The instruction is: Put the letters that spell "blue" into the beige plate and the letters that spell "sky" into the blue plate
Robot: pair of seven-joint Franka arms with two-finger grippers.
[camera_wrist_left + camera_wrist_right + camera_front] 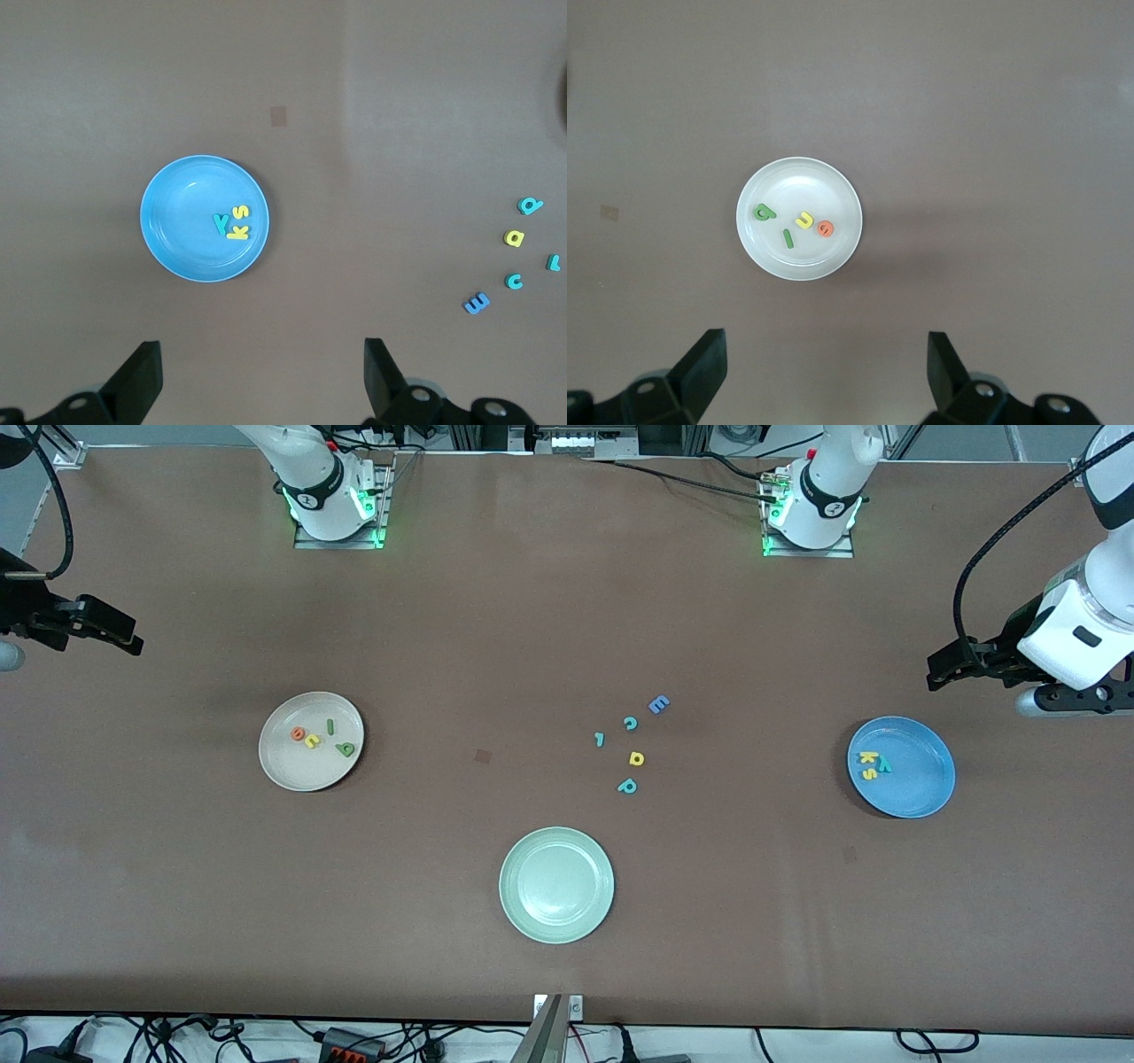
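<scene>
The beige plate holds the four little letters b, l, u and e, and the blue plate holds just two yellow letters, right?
Not quite: the blue plate holds three letters, the yellow s, yellow k and a teal y, as the left wrist view shows. The beige plate part is right.

Both arms are glossy white with rounded shells. Each base (337, 500) sits on a grey metal mounting plate and carries a black ring with a small white mark, lit green at its foot. Black cables run to the left arm's base (815, 509). The left tool (952, 669) is matte black below a white, boxy wrist block (1076, 638), with a thick black cable looping above it. The right tool (111, 631) is black too, with angular, wedge-shaped fingers (700, 363).
</scene>
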